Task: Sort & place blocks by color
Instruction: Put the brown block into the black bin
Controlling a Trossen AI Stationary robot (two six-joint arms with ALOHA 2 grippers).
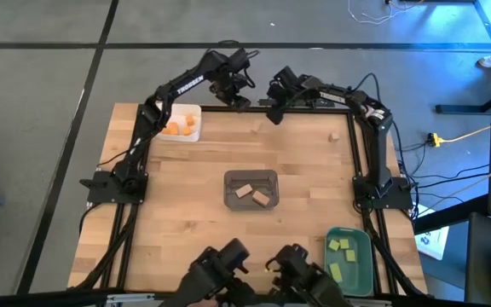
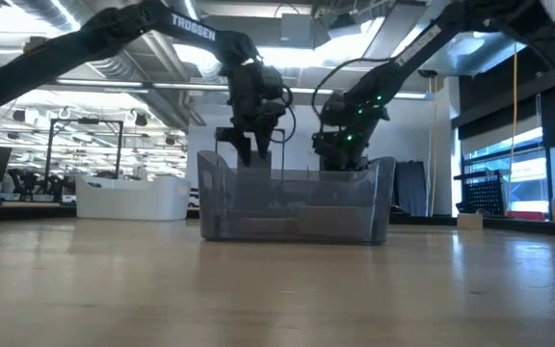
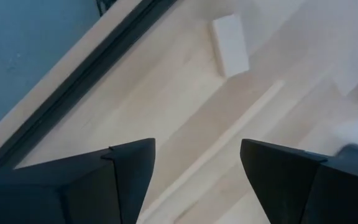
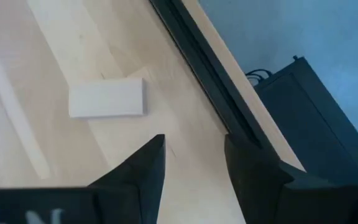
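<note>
Fingers (image 3: 129,168) apart above tan block (image 3: 230,45)

centre tray (image 1: 251,177) mid-worktop (image 1: 297,145), two blocks (image 1: 253,194) in it | far-left corner tray (image 1: 196,112), blocks (image 1: 181,127) in it | near-right corner tray (image 1: 349,233), blocks (image 1: 342,256) in it | one block (image 1: 333,136) alone on worktop, far right

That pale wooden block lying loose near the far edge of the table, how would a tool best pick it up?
Judging by its pose, from straight above. The pale block is a short bar lying flat on the bare table, clear on all sides. Close the fingers across its two long sides, at mid-length, where it is narrowest. The right tool, open and empty, hovers closest.
</note>
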